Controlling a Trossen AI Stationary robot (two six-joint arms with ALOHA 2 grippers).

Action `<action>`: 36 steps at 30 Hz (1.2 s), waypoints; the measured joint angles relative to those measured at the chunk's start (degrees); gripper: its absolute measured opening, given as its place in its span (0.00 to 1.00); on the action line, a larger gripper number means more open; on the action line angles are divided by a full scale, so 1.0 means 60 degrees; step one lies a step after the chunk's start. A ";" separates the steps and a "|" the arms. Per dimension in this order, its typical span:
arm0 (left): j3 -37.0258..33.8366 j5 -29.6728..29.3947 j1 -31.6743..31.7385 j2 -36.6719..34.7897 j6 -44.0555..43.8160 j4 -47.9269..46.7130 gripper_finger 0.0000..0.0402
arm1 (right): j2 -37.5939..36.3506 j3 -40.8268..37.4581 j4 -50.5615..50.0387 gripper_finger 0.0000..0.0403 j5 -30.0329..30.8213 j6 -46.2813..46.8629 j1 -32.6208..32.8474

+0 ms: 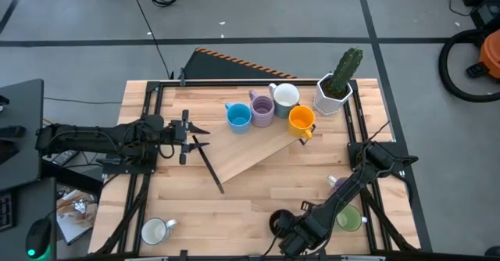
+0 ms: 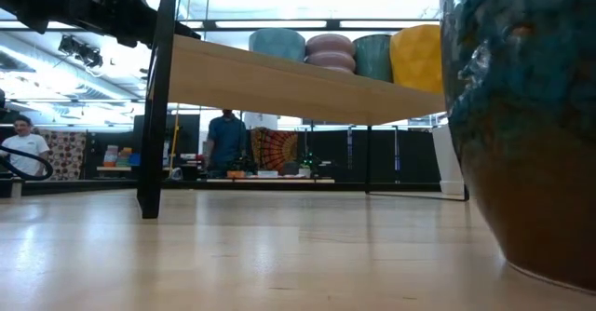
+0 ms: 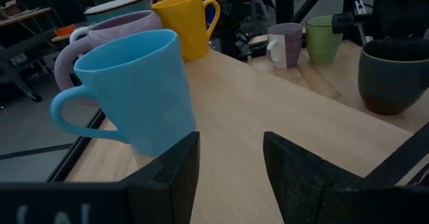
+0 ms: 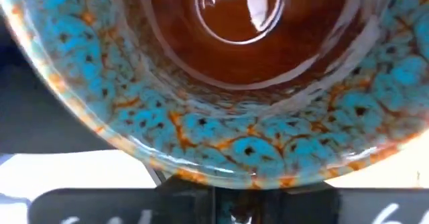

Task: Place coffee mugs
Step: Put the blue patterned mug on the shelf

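A blue (image 1: 238, 116), a lavender (image 1: 262, 109), a white (image 1: 285, 97) and an orange mug (image 1: 301, 120) stand in a row on the raised wooden shelf (image 1: 258, 148). A white mug (image 1: 156, 231) stands on the table near left. A lavender mug (image 1: 340, 184) and a green one (image 1: 349, 218) stand near right. At the near edge the dark brown mug (image 1: 279, 220), teal-speckled inside and out, sits under my right gripper (image 1: 289, 231), which is shut on it. My left gripper (image 3: 231, 150) hovers open at the shelf's left end, just short of the blue mug (image 3: 134, 90). My right gripper comes down from above onto the dark brown mug's handle, with the handle running between its fingers, both outside the mug. The fingers themselves show at the bottom of the right wrist view. In the low view the mug's foot (image 2: 549, 264) rests upright on the table.
A white faceted pot with a cactus (image 1: 334, 89) stands at the far right corner. The shelf rests on black legs (image 2: 154, 106) with open room under it. Black frame rails (image 1: 148, 167) run along both table sides. People show in the room behind.
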 joint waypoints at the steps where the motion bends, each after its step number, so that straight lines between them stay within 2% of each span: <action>1: 0.0000 0.0000 0.0000 0.0000 0.0000 0.0000 0.43 | 0.0000 0.0002 -0.0009 0.13 -0.0009 0.0058 -0.0016; 11: 0.0000 0.0000 0.0000 0.0000 0.0000 -0.0007 0.43 | -0.0007 0.0007 -0.0535 0.13 0.0277 0.0699 -0.0683; 19: 0.0000 -0.0003 0.0000 0.0000 0.0000 -0.0127 0.43 | -0.0318 -0.0011 -0.0731 0.13 0.0474 0.0488 -0.1531; 28: 0.0000 -0.0002 -0.0002 0.0000 -0.0057 -0.0268 0.43 | -0.1708 0.0000 -0.1179 0.12 0.1662 0.0810 -0.1797; 36: 0.0000 -0.0004 0.0000 0.0000 -0.0177 -0.0357 0.43 | -0.1824 0.0000 -0.1417 0.12 0.2380 0.1039 -0.1529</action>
